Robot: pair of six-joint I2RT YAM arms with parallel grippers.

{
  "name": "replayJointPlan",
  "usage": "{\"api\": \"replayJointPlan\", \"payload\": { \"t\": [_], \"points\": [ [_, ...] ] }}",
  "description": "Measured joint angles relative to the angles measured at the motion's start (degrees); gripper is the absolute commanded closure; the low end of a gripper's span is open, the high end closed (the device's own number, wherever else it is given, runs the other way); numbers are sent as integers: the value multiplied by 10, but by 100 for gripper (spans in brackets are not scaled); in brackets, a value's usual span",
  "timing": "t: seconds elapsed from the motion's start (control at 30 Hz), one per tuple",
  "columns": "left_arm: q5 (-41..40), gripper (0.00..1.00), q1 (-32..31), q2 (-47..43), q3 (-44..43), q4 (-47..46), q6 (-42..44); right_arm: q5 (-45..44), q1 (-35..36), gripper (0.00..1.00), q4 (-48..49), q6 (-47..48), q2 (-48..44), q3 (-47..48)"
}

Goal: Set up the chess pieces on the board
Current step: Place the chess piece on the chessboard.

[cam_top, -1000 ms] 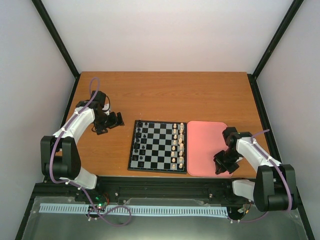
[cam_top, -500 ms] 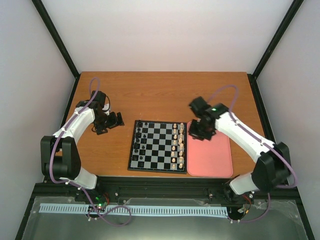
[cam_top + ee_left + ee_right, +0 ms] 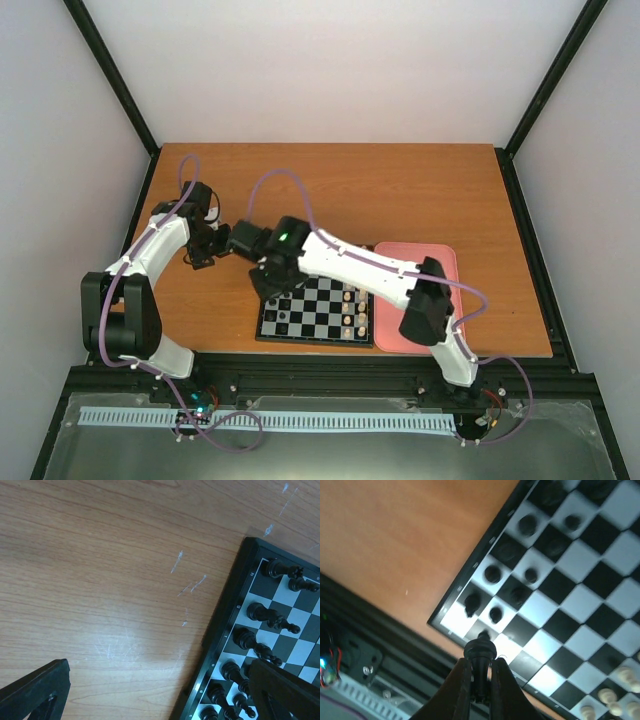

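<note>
The board (image 3: 318, 338) lies in the middle of the table, with black chess pieces (image 3: 281, 318) along its left columns and cream pieces along its right. My right arm reaches across it, and my right gripper (image 3: 264, 279) hangs over the board's left side. In the right wrist view my right gripper (image 3: 480, 679) is shut on one black chess piece (image 3: 480, 653), held above the board (image 3: 580, 601), where several black pieces (image 3: 493, 573) stand. My left gripper (image 3: 217, 243) is open and empty over bare wood left of the board (image 3: 226, 614); it also shows in the left wrist view (image 3: 157, 680).
A pink tray (image 3: 440, 262) lies right of the board, partly hidden by my right arm. Several cream-white pieces (image 3: 352, 305) stand on the board's right columns. Black frame rails run along the table's near edge (image 3: 330, 370).
My right arm has swung from the pink tray's near end, past the tray's far-left corner, to the board's left side. The left arm has not moved.
</note>
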State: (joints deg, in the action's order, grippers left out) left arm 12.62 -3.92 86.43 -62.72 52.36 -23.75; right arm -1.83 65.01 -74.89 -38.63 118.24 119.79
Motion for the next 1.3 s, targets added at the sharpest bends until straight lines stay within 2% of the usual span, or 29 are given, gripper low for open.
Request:
{"api": "replayJointPlan", "payload": {
  "t": [0.13,0.5,1.3],
  "points": [
    [0,0,0,-1,0,0,0,31,38,97,-24,29,44,14],
    [0,0,0,-3,0,0,0,71,75,97,-41,65,103,35],
    [0,0,0,-7,0,0,0,95,66,97,-5,90,160,35]
  ]
}}
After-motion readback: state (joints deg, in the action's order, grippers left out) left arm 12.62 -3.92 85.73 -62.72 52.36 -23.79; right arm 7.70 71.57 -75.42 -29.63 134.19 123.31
